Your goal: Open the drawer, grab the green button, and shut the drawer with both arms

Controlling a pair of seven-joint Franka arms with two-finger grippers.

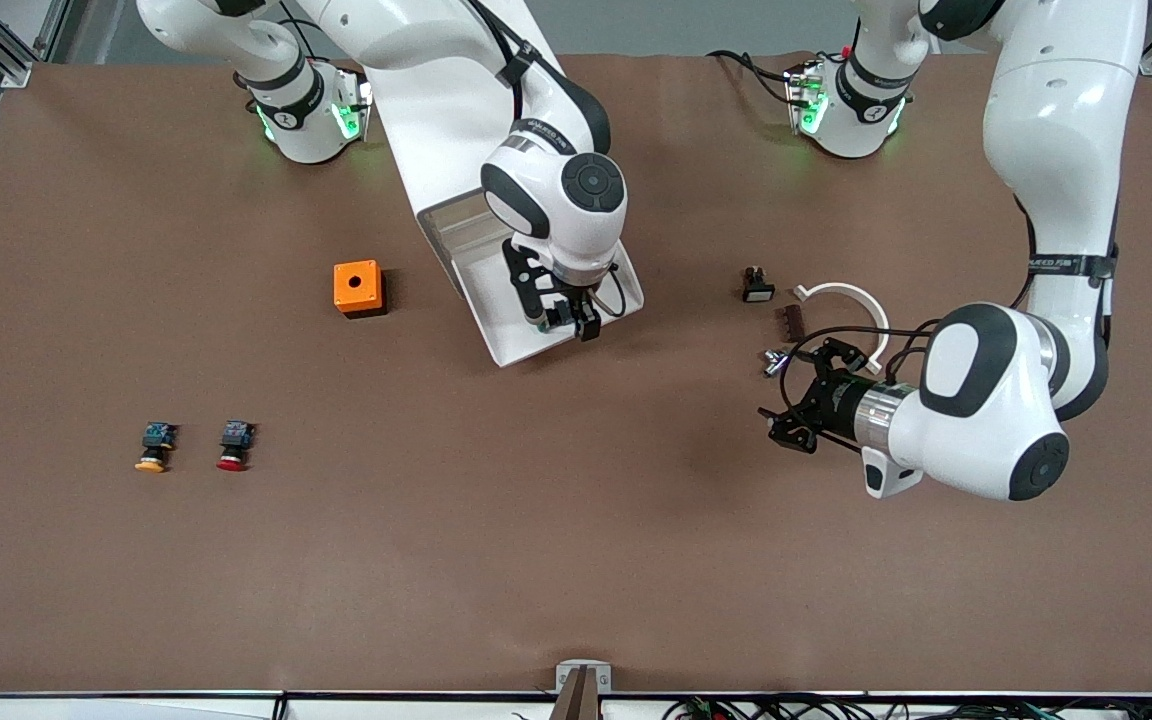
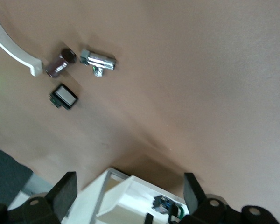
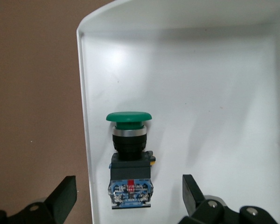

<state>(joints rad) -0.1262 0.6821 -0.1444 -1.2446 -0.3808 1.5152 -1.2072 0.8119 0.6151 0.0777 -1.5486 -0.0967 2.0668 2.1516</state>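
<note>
The drawer (image 1: 488,300) stands pulled out of the white cabinet (image 1: 426,130), its white tray (image 3: 200,93) open to view. In the tray lies the button (image 3: 128,154) on its side, with a green cap and a black-blue body. My right gripper (image 3: 128,196) hangs open just over the button's body, one finger on each side, touching nothing; in the front view this gripper (image 1: 563,322) hides the button. My left gripper (image 1: 774,425) hovers open over the bare table toward the left arm's end, facing the drawer (image 2: 123,200), where the button (image 2: 162,204) shows small.
An orange box (image 1: 358,288) sits beside the drawer toward the right arm's end. Nearer the camera lie a yellow-capped button (image 1: 154,447) and a red-capped one (image 1: 234,446). Near the left gripper are a white ring (image 1: 851,305), a chrome fitting (image 1: 774,362), a brown piece (image 1: 791,320) and a black switch (image 1: 757,285).
</note>
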